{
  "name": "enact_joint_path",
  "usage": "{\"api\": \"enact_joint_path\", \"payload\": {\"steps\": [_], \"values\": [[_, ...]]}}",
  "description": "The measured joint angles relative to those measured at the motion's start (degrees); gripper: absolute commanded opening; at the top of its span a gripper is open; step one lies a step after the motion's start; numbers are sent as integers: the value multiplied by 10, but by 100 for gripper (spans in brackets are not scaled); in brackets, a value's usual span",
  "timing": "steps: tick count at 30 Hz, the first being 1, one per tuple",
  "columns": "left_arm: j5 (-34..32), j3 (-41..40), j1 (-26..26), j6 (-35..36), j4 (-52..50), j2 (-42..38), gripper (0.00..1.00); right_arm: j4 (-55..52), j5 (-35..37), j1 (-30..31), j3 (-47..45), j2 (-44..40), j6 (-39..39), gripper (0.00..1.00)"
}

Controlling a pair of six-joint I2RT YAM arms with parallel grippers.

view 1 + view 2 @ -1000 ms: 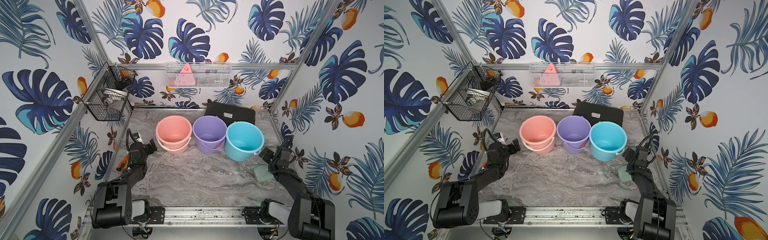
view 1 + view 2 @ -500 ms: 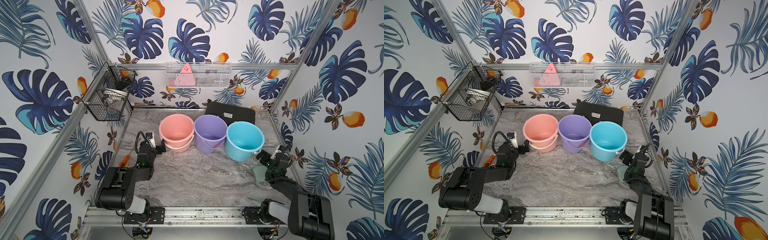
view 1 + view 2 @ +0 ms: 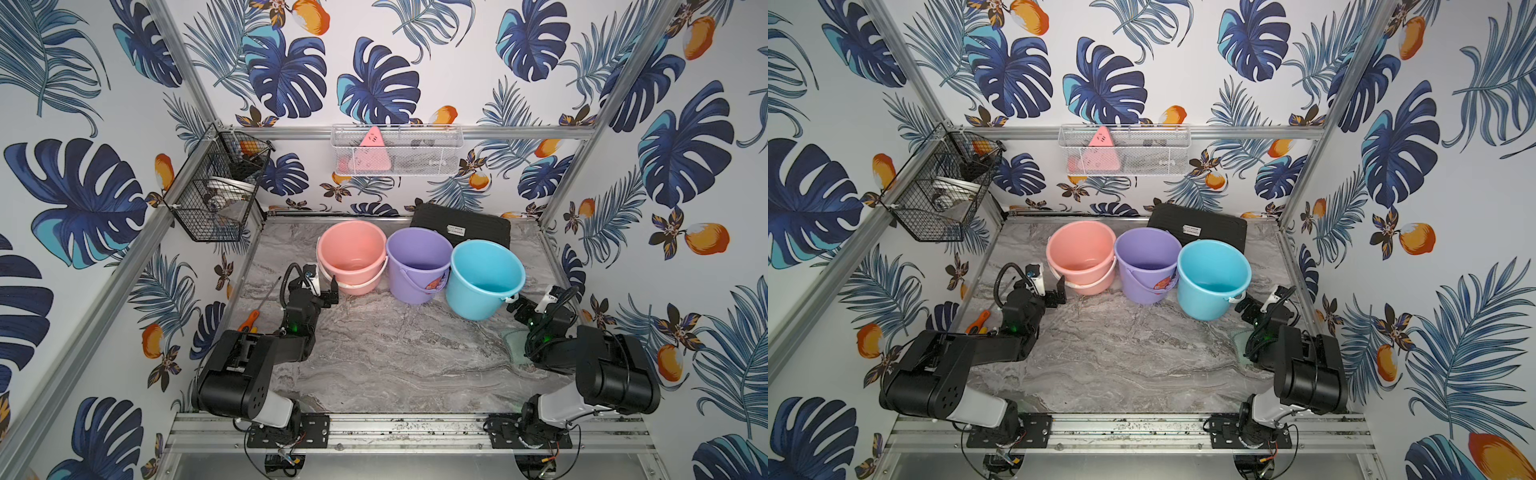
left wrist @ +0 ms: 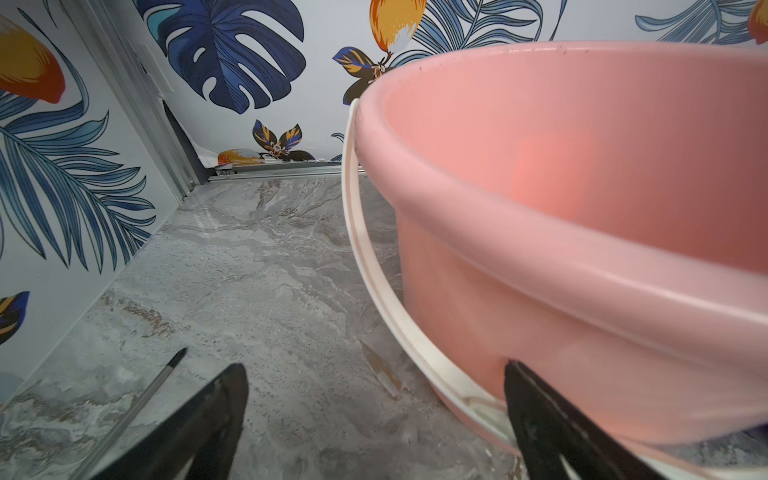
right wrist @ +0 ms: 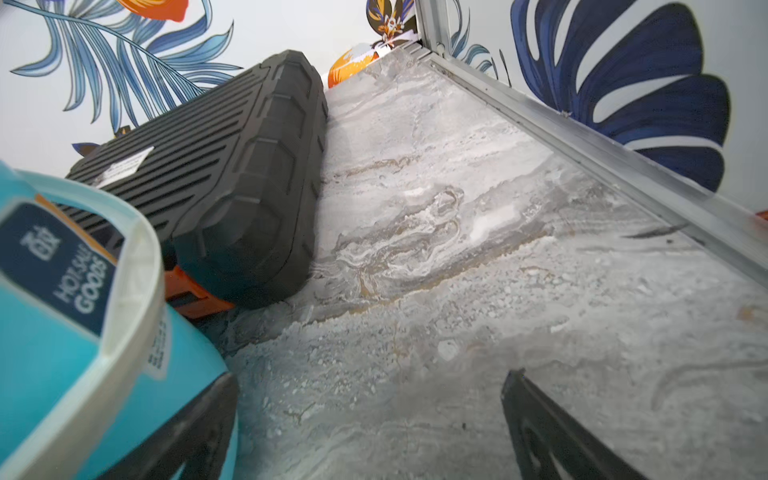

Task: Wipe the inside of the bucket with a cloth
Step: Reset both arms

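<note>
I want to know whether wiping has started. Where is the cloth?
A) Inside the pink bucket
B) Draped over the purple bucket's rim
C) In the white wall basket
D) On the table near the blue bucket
D: the cloth lies on the table close to the blue bucket, outside every bucket.

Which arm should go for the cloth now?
Right. The cloth lies on the robot's right side, just behind the open right gripper; the left gripper, also open, sits across the table by the pink bucket.
</note>
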Motion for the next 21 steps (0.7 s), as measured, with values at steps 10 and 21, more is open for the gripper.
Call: {"api": "enact_joint_path", "payload": {"steps": [10, 21], "values": [[-8, -3, -4, 4, 5, 0, 99, 135, -21, 45, -26, 96, -28, 100], [-15, -2, -7, 10, 4, 3, 99, 82, -10, 56, 35, 72, -55, 100]]}}
